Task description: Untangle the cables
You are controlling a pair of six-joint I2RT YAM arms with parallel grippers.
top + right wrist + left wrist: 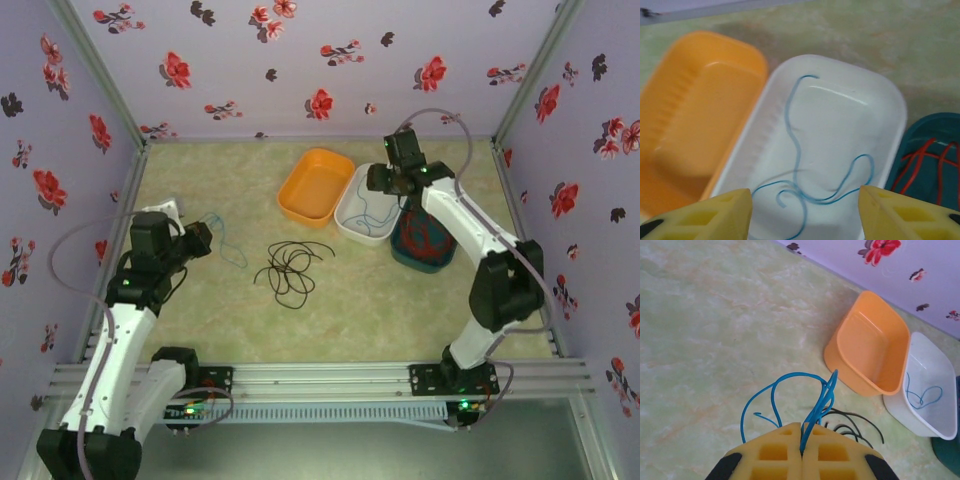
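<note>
The cables lie apart. My left gripper (pixel 203 240) (pixel 802 427) is shut on a looping blue cable (pixel 799 373) (pixel 232 250) at the left of the table. A black cable (pixel 292 268) (pixel 857 414) lies coiled on the table's middle, just beyond that grip. My right gripper (pixel 390 185) (pixel 805 192) hangs open over the white tray (pixel 840 65) (pixel 358 232), nothing between its fingers. A second blue cable (pixel 798 153) lies loose in that tray. A red cable (pixel 912 167) (pixel 430 235) rests in the teal tray (pixel 920 127).
An orange tray (pixel 315 185) (pixel 867 347) (pixel 700 110) stands empty, touching the white tray's left side. The three trays sit in a row at the back right. Flowered walls close the table on three sides.
</note>
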